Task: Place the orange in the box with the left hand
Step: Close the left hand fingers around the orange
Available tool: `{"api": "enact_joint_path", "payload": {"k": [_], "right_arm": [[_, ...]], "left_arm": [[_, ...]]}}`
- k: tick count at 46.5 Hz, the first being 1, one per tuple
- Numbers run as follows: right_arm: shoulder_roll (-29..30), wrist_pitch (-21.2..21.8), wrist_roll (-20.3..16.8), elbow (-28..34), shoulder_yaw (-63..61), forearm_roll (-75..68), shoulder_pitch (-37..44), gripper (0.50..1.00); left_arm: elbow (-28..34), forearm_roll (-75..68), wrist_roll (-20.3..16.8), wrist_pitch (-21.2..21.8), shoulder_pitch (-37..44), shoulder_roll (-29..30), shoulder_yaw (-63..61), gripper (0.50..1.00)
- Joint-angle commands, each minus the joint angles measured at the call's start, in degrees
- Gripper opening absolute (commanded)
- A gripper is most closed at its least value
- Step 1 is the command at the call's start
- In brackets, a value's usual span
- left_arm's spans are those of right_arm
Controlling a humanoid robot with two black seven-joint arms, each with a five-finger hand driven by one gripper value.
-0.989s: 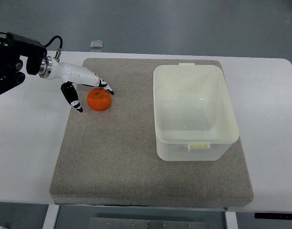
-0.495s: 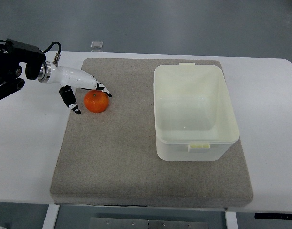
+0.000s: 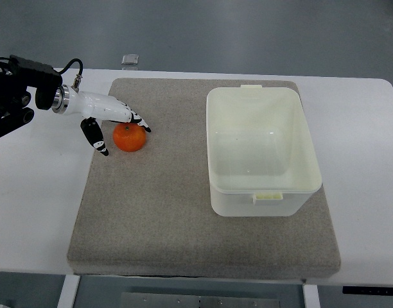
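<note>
From the picture's left edge the robot's black left arm reaches in over the white table (image 3: 36, 192), ending in a white left hand (image 3: 105, 119) with black-tipped fingers (image 3: 143, 124). The fingers are spread wide around the small round orange (image 3: 130, 138): the thumb hangs down on the fruit's left side, just beside it, and the other fingers stretch over its top edge, their tips at its upper right. Whether any fingertip actually presses on the peel cannot be told; the hand is not closed around it. The orange sits on the grey felt-like rectangular mat (image 3: 158, 212), near the mat's upper left corner. Further right, well apart from the fruit, stands the cream-white rectangular plastic box (image 3: 293, 186) with a small tab on its near and far rims, also on the mat, upright, its inside showing only pale plastic. Behind the mat, at the table's far edge, lies a small silvery square object (image 3: 131, 60).
</note>
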State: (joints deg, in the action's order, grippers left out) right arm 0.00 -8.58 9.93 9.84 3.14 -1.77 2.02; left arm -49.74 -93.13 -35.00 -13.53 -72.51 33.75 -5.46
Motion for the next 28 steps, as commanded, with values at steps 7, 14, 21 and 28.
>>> {"api": "enact_joint_path", "payload": {"k": [7,14,21,28], "right_arm": [[0.00,0.06,0.00,0.00,0.02,0.01,0.00,0.926],[0.00,-0.03,0.00,0.00,0.02,0.01,0.00,0.926],[0.00,0.06,0.00,0.00,-0.06,0.01,0.00,0.926],[0.00,0.06,0.00,0.00,0.02,0.01,0.00,0.926]], "left_arm": [[-0.01,-0.03,0.00,0.09,0.09,-0.09,0.01,0.902],[-0.18,-0.12,0.00,0.00,0.18,-0.44,-0.08,0.834],[-0.18,-0.21,0.00,0.00,0.09,-0.79,-0.08,0.654],[-0.01,-0.30,0.00,0.00,-0.08,-0.88,-0.08,0.500]]}}
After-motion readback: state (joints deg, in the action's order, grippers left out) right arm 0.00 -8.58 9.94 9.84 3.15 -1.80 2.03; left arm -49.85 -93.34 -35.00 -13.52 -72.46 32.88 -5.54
